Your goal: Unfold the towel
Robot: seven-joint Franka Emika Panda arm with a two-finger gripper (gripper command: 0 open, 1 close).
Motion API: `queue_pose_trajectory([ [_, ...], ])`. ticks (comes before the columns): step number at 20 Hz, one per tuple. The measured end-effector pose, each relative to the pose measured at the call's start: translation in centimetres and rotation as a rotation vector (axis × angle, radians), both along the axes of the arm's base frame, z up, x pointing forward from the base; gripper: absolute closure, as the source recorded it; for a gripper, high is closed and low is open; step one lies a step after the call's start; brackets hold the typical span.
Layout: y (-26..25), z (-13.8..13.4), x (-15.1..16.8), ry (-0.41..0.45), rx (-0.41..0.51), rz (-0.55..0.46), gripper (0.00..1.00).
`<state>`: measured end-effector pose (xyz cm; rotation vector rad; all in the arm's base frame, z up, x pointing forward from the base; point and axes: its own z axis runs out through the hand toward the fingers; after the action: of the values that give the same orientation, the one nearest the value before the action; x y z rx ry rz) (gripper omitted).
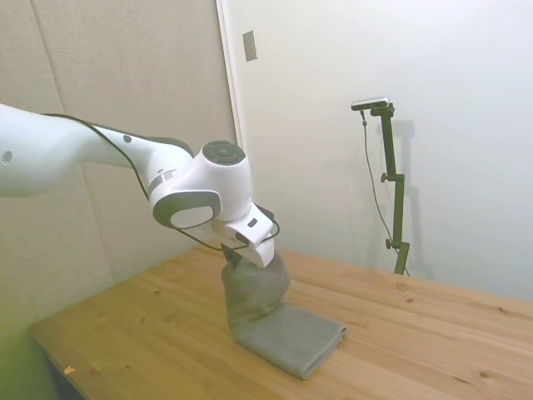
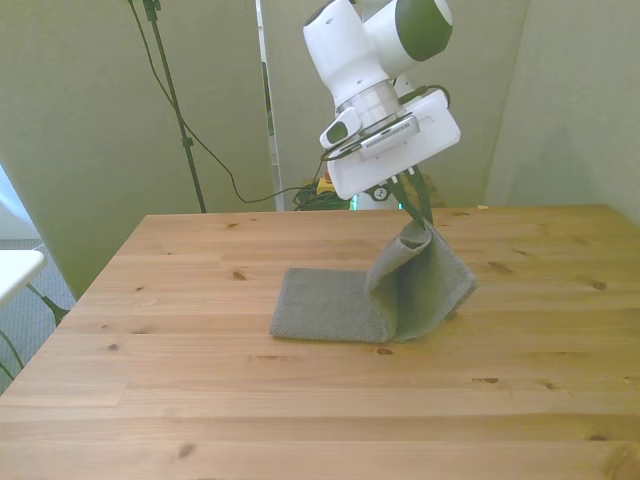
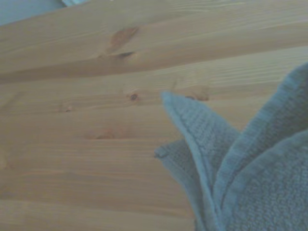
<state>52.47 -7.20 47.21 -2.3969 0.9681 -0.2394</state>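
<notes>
Grey-green towel point(image 2: 375, 300) pinched by fingers point(image 2: 412, 200), table point(image 2: 200, 380).

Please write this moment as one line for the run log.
phase: unfolding | end effector: shut on towel, one part lifted | rest of towel: flat on table | state: not yet unfolded

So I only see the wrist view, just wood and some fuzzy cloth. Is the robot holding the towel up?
Observer: Yes. In the front view the gripper has one end of the towel lifted off the table.
Operator: Is the whole towel in the air?
Observer: No. In the side view the other part of the towel lies flat on the wood.
Operator: Is it opened all the way?
Observer: Not yet. The lifted part stands up like a flap from the flat part.
</notes>
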Motion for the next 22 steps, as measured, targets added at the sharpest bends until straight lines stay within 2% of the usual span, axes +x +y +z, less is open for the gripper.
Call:
queue_pose_trajectory([
  [5,3.1,-1.9,-0.5,0.019,-0.012,0.041,1.00],
  [6,3.7,-2.1,-0.5,0.020,-0.016,0.048,0.00],
  [14,5.5,-3.8,-0.6,0.049,-0.017,0.080,0.00],
  [22,6.9,-3.1,-1.0,0.037,-0.021,0.108,0.00],
])
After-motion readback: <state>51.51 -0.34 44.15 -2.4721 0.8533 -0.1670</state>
